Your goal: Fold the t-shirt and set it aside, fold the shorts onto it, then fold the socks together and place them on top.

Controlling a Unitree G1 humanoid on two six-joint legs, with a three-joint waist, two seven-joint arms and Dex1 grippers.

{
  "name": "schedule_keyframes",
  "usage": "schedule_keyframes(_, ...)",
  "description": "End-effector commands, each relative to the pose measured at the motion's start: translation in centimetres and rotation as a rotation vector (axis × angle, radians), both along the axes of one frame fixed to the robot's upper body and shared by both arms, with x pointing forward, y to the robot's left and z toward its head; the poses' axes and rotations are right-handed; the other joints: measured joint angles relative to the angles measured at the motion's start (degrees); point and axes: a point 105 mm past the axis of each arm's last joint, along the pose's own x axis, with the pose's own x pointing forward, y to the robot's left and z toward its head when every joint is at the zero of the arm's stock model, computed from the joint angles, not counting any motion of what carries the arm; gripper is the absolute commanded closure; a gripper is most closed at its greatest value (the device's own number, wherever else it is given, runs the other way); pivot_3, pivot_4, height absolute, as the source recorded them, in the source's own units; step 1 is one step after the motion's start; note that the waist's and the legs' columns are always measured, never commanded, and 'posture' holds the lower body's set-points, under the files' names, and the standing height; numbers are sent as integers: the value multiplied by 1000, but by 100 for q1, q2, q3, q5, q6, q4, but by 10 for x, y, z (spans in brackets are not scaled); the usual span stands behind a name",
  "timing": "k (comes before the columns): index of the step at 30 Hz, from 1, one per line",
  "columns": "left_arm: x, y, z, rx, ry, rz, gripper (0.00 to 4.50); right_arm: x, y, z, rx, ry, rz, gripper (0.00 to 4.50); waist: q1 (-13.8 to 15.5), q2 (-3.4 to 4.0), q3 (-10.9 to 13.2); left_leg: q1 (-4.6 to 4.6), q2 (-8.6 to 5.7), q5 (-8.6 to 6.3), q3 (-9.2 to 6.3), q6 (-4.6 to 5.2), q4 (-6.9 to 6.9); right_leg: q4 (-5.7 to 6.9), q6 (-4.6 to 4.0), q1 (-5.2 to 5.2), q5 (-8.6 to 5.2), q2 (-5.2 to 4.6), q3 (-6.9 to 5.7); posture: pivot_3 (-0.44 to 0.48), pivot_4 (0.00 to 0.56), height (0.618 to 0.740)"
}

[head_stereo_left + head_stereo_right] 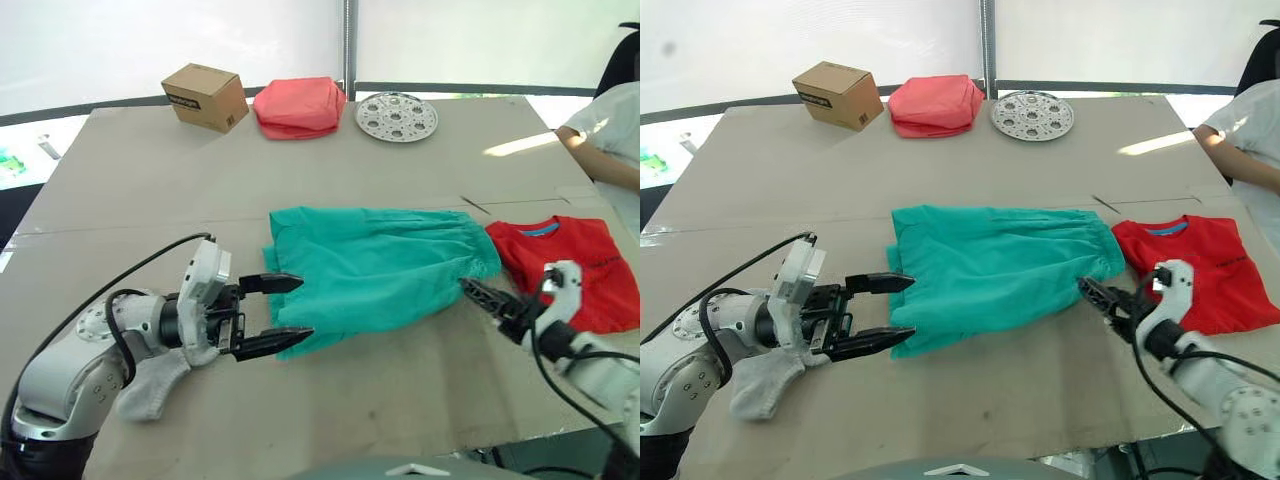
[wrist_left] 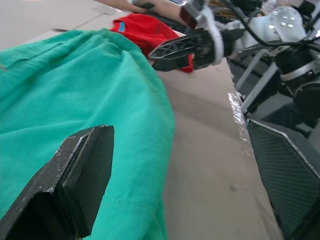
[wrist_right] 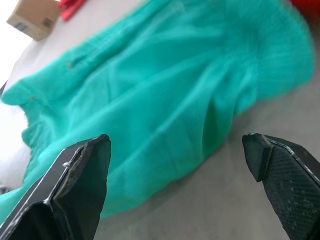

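The teal-green shorts [image 1: 375, 265] lie spread in the middle of the table. The red t-shirt [image 1: 575, 265] lies folded just to their right, touching them. My left gripper [image 1: 300, 310] is open at the shorts' near-left corner, with one finger over the fabric edge and one just in front of it. My right gripper [image 1: 480, 295] hovers by the shorts' near-right corner; the right wrist view shows its fingers [image 3: 80, 185] wide apart and open, with nothing between them. A light grey sock [image 1: 150, 390] lies under my left forearm, partly hidden.
Along the far edge stand a cardboard box [image 1: 205, 97], a folded salmon-pink cloth bundle [image 1: 298, 107] and a round perforated metal plate [image 1: 397, 116]. A person in white [image 1: 610, 130] sits at the far right. Bare table [image 1: 400, 390] lies in front of the shorts.
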Motion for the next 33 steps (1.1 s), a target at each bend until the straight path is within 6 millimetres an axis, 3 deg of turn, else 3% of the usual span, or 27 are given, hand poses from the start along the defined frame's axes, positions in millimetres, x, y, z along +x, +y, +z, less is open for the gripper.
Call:
schedule_keyframes(1, -11, -8, 7, 26, -63, -90, 0, 11, -7, 2, 25, -5, -133, 54, 4, 5, 1, 0, 0, 0, 0, 0, 0, 0, 0, -1, 0, 1, 0, 0, 150, 740)
schedule_keyframes(6, -12, -9, 5, 22, -60, -92, 0, 22, -5, 1, 92, 7, -202, 54, -2, 0, -2, -1, 3, 0, -7, 0, -2, 0, 0, 0, 0, 8, -6, 0, 150, 740)
schedule_keyframes(11, -12, -13, 3, 0, -51, -77, 0, 58, 16, -7, 178, 51, -212, 54, -129, -9, -7, 3, 5, 1, -4, 2, 0, 2, 1, 0, 1, 12, 0, 0, 150, 740)
schedule_keyframes(18, -8, -12, 3, -5, -59, -43, 0, 90, 37, -19, 125, 69, -162, 54, -220, -33, -23, 11, 8, 1, -4, 2, 1, 9, -1, 3, 2, 19, 2, 0, 150, 740)
schedule_keyframes(20, -8, -11, 2, -9, -57, -23, 0, 97, 43, -27, 7, 56, -124, 574, -270, -40, -27, 14, 9, 1, -4, 2, 1, 10, -1, 5, 2, 19, 2, 0, 150, 740)
schedule_keyframes(22, -8, -10, 1, -9, -57, -11, 0, 100, 46, -31, -76, 34, -96, 1502, -307, -42, -28, 23, 9, 1, 1, 2, 2, 11, 1, 11, 1, 16, 7, 0, 150, 740)
schedule_keyframes(23, -8, -9, 1, -10, -57, 0, 0, 102, 49, -31, -140, 6, -69, 1740, -319, -44, -29, 26, 9, 1, 3, 2, 2, 11, 1, 13, 1, 15, 9, 0, 150, 740)
schedule_keyframes(28, -9, -8, -1, -16, -54, 34, 0, 110, 51, -26, -288, -118, -49, 4267, -319, -46, -31, 31, 13, 1, 3, 1, -2, 14, 1, 11, 1, 16, 8, 0, 150, 740)
schedule_keyframes(33, -3, -6, 1, -50, -53, 92, 0, 125, 27, 5, -400, -277, -133, 4432, -303, -41, -27, 24, 12, 1, 4, 0, -5, 14, -4, 4, 3, 13, 8, 0, 150, 740)
